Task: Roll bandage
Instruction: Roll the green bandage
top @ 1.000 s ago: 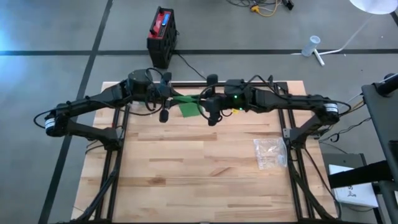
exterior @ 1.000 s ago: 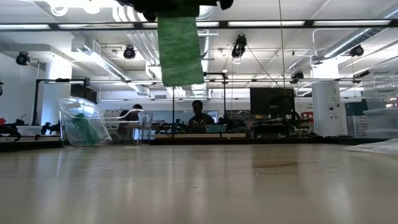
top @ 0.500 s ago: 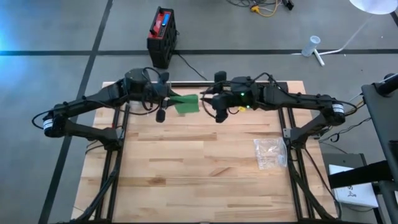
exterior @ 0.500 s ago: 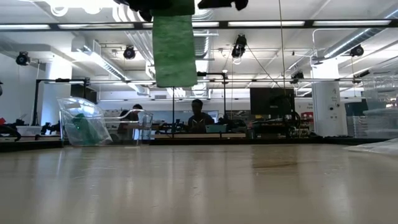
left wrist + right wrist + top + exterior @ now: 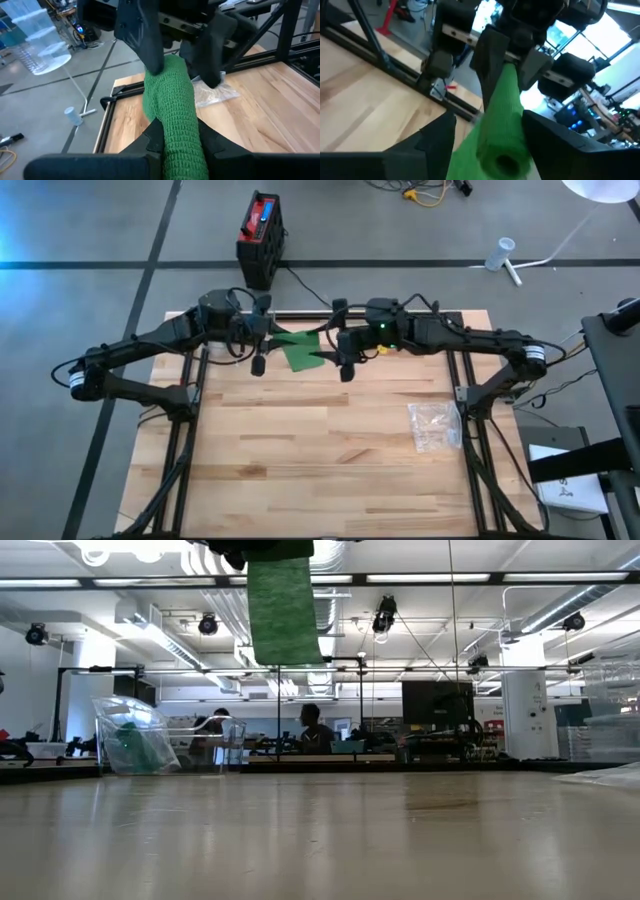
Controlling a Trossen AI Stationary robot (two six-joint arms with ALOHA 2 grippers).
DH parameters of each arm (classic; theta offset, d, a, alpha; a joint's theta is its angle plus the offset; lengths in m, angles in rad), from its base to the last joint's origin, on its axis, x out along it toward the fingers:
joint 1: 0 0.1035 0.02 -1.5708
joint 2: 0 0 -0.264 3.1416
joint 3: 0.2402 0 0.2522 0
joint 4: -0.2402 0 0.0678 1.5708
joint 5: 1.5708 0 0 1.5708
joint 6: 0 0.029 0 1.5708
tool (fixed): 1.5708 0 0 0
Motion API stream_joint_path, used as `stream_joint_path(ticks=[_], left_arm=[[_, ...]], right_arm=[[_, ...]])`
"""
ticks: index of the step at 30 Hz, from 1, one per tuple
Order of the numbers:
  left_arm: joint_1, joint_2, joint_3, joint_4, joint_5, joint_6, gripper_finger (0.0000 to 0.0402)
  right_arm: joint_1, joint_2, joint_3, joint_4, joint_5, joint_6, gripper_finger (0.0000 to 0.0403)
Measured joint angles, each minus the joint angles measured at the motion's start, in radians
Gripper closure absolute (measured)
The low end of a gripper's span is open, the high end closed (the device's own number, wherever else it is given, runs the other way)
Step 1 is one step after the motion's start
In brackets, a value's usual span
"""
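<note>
The green bandage (image 5: 298, 351) hangs above the tabletop's far edge. The left claw (image 5: 262, 337) stays clamped on one end. The right claw (image 5: 338, 352) has just spread its fingers around the rolled end, probably to regrip for another turn.

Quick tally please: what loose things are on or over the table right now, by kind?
Green bandage: 1, held up over the far edge of the table
Clear plastic bag: 1, lying near the table's right side
Total: 2
</note>
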Motion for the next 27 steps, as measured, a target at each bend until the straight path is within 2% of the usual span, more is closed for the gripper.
stream_joint_path(ticks=[5,15,19,24,27], left_arm=[[-0.009,0.0,0.0,0.004,0.0,0.028,0.0362],[-0.017,0.0,0.0,0.021,0.006,0.057,0.0362],[-0.017,0.0,0.0,0.029,0.006,0.056,0.0361],[-0.017,0.001,0.0,0.03,0.001,0.049,0.0335],[-0.018,-0.008,0.001,0.019,0.004,0.057,0.0301]], right_arm=[[-0.001,0.012,0.0,0.03,0.096,-0.032,0.0183],[-0.001,0.013,0.0,0.026,0.093,-0.053,0.0242],[0.0,0.013,0.0,0.024,0.093,-0.058,0.0285],[0.0,0.004,0.0,0.021,0.09,-0.086,0.0369],[0.002,-0.013,0.0,0.024,0.066,-0.104,0.0378]])
